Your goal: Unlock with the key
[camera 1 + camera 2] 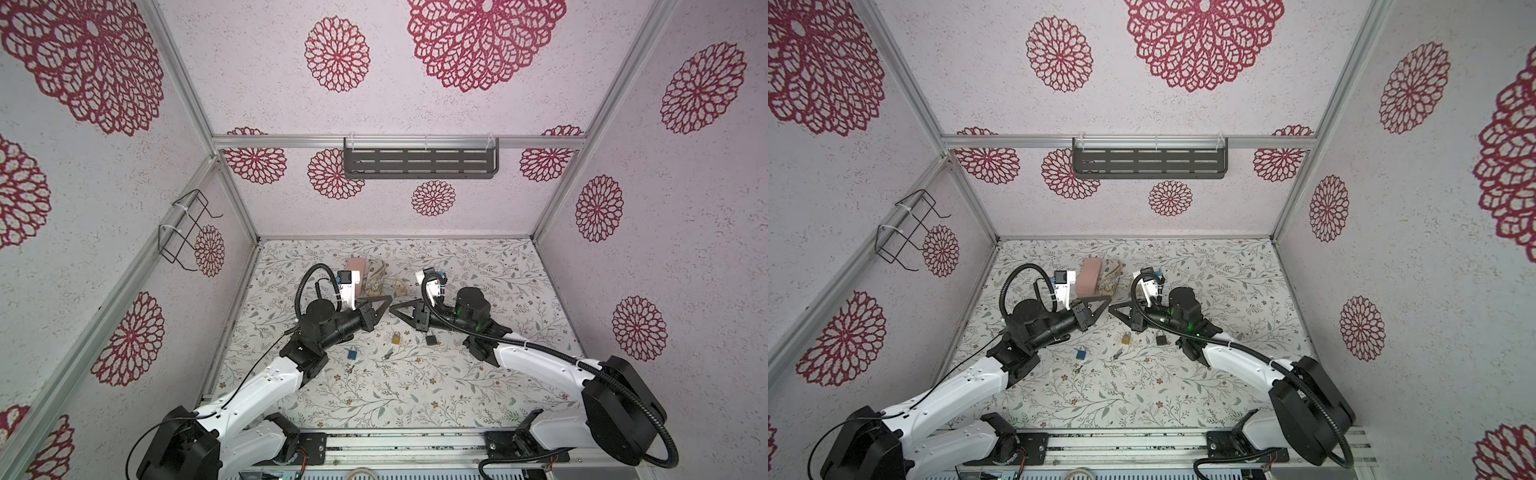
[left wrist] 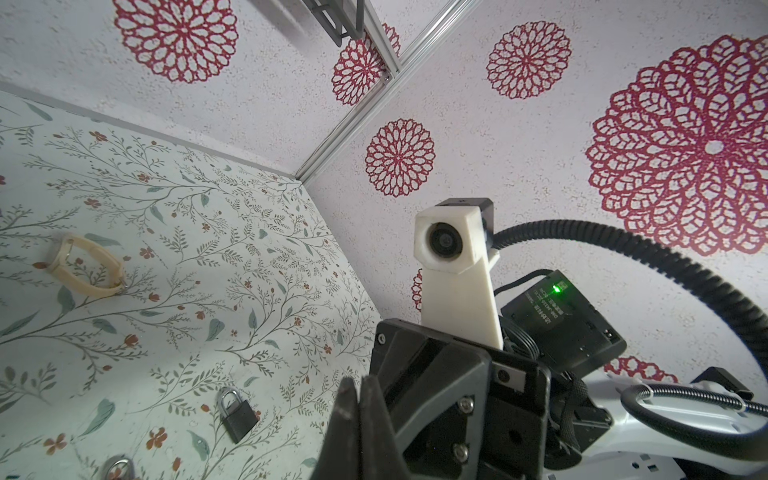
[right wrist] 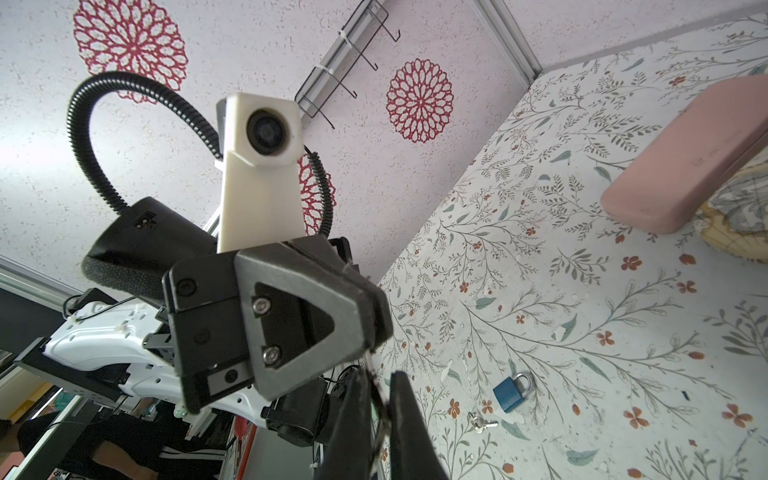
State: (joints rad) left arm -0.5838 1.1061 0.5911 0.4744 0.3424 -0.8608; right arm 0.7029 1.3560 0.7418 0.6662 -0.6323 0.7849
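Well apart from jaws, silver key (image 3: pixel 482 423) on table (image 1: pixel 457 395)

Robot lab booth: aluminium frame (image 1: pixel 291 142), wallpapered panels (image 1: pixel 685 257), floral tabletop (image 1: pixel 415 395).

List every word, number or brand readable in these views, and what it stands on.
None reads clearly.
Printed label on the black motor housing, by its green light: print too small and blurred to read.
On the black padlock, blue padlock and brass padlock: no legible marking.
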